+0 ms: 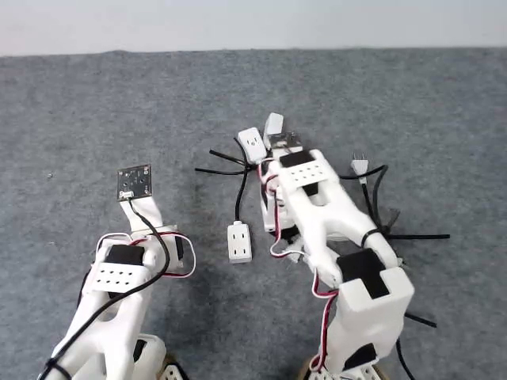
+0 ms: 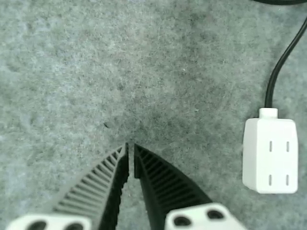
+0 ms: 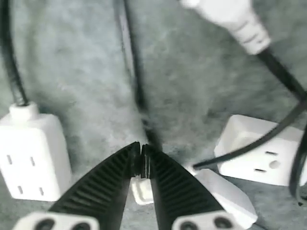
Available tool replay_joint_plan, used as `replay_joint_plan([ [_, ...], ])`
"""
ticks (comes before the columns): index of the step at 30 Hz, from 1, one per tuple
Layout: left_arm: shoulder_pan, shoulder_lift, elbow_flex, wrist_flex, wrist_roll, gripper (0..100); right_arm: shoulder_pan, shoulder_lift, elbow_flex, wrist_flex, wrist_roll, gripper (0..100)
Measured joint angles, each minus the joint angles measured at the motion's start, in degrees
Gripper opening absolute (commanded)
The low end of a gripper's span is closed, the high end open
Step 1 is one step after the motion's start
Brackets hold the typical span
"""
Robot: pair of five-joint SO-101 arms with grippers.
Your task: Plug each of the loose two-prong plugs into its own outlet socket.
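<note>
The left gripper (image 2: 130, 146) sat closed over bare carpet, low in its wrist view, with an outlet socket (image 2: 268, 155) at lower right. The right gripper (image 3: 140, 146) was shut, possibly on a small white piece (image 3: 141, 191). A loose plug (image 1: 360, 166), upper right of the high view, looked light and rigid. It was best gripped across its body, behind the prongs, since its springy cord would tug.

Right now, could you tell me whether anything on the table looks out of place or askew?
Yes. The black cords lie tangled around the right arm, one crossing the face of a tilted outlet socket. A two-prong plug lies apart beside that arm, prongs bare.
</note>
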Motion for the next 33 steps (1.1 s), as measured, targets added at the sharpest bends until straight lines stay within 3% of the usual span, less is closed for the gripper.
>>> replay_joint_plan([
  [9, 0.0, 0.0, 0.0, 0.0, 0.0, 2, -0.18, -2.2, -0.18, 0.0, 0.0, 0.9],
  [17, 0.0, 0.0, 0.0, 0.0, -1.93, 2, 3.34, -13.54, 3.6, 1.23, -2.02, 0.9],
  [26, 0.0, 0.0, 0.0, 0.0, -1.93, 2, 10.64, -22.33, 18.37, -8.88, -7.47, 8.6],
  [33, 0.35, 0.0, 0.0, 0.0, -1.93, 2, 10.55, -22.68, 20.48, -11.6, -11.96, 8.6],
])
